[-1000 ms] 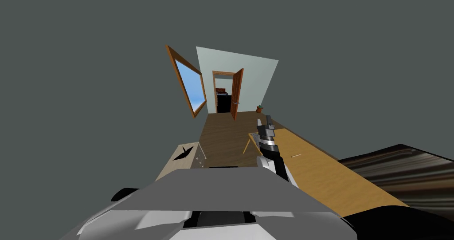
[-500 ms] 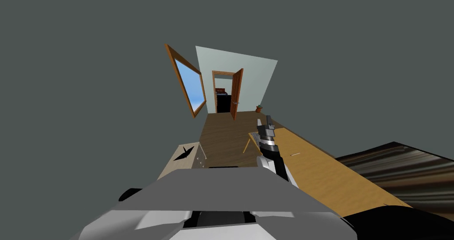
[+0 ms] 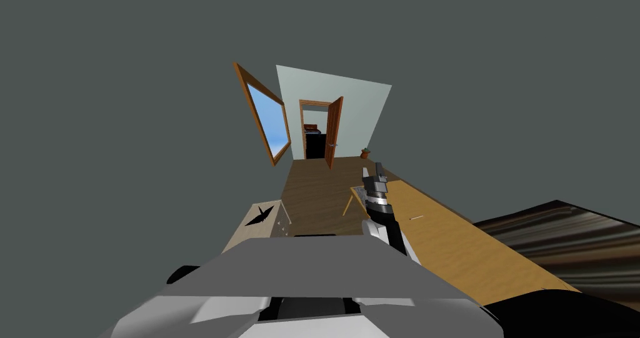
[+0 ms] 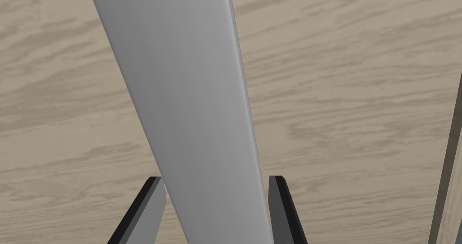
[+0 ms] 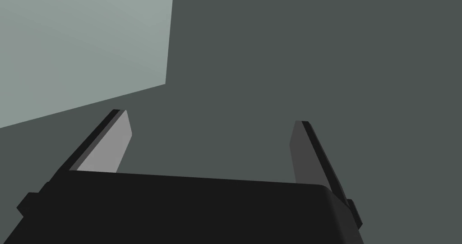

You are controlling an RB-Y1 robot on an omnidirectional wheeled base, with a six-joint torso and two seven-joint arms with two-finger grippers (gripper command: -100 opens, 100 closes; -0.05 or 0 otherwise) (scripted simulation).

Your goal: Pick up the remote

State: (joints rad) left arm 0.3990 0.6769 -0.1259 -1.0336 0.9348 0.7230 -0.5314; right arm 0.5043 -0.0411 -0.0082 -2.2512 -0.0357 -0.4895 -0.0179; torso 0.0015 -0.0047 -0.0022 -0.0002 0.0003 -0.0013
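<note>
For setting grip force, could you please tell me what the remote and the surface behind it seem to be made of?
The remote is a plain matte light grey slab, no buttons or texture: material open, perhaps plastic. The surface behind it looks like pale wood: wavy brown grain, no gloss.

Matt smooth grey remote [image 4: 198,110], pale wood-grain surface [image 4: 352,97], tan wooden table [image 3: 462,247]

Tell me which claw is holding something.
The left claw: its fingers press a flat grey remote above a pale wooden surface. The right claw stands open, empty.
</note>
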